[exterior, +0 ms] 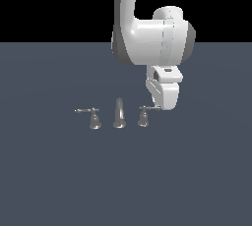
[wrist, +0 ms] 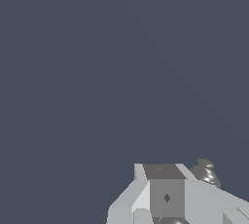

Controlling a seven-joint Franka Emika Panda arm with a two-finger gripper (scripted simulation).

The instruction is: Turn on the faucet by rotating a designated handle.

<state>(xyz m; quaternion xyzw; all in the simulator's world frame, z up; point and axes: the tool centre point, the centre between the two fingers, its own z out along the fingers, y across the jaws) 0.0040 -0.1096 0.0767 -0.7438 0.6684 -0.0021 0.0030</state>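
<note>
The faucet is a small shiny grey three-piece set on the dark floor in the exterior view. Its tall slim spout (exterior: pixel 119 113) stands in the middle. The twin tap with the long level lever (exterior: pixel 92 117) is on the exterior view's left. The handle (exterior: pixel 143 116) is on the exterior view's right, its short lever pointing towards my gripper (exterior: pixel 162 106). The gripper hangs right at the lever's tip; I cannot tell whether they touch. In the wrist view the fingers (wrist: pixel 165 194) show as one block with no gap, so the gripper is shut, and a shiny flared base (wrist: pixel 206 172) peeks out beside them.
A flat dark blue-grey floor (exterior: pixel 59 181) spreads around the faucet set. The white arm (exterior: pixel 147 38) comes down from above, behind the handle.
</note>
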